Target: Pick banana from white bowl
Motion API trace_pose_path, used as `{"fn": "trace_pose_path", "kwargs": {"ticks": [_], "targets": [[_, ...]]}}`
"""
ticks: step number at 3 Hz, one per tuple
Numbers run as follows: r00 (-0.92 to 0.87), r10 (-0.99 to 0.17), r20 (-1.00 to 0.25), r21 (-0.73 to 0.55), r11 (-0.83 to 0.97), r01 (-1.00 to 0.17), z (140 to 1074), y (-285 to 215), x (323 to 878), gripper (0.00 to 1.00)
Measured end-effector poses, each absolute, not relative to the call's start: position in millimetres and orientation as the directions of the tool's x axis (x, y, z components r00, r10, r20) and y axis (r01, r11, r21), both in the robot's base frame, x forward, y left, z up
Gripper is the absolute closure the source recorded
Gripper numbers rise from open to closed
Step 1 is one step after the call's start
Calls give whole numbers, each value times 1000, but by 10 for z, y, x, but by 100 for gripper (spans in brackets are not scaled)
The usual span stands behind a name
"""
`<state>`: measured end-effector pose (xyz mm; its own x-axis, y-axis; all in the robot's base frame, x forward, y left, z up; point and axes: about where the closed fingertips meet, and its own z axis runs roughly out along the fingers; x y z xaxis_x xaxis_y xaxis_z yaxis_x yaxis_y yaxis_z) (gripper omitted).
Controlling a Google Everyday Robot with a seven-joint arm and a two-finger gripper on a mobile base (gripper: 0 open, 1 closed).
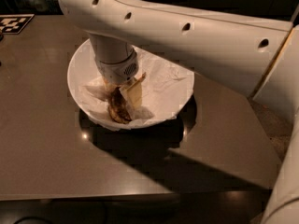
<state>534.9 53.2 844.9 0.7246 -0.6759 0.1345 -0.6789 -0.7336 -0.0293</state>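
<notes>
Gripper (122, 94) low inside bowl (159, 119) on counter (46, 139), right at banana (117, 111). Couldn't tell whether it gripped.

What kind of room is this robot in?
Probably a robot test lab, though I can't be sure: a black-and-white marker tag lies on the dark table, and the gripper is down in a white bowl, at a banana.
</notes>
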Motion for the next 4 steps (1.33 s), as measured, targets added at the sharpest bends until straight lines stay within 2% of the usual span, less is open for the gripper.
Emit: {"fn": "trace_pose_path", "kwargs": {"ticks": [2,3,4], "targets": [[725,-676,135,-29,-734,-679,8449,532,5349,92],[725,-676,135,-29,-734,-679,8449,532,5349,100],[710,-695,119,-47,-718,-695,8573,484,5235,100]]}}
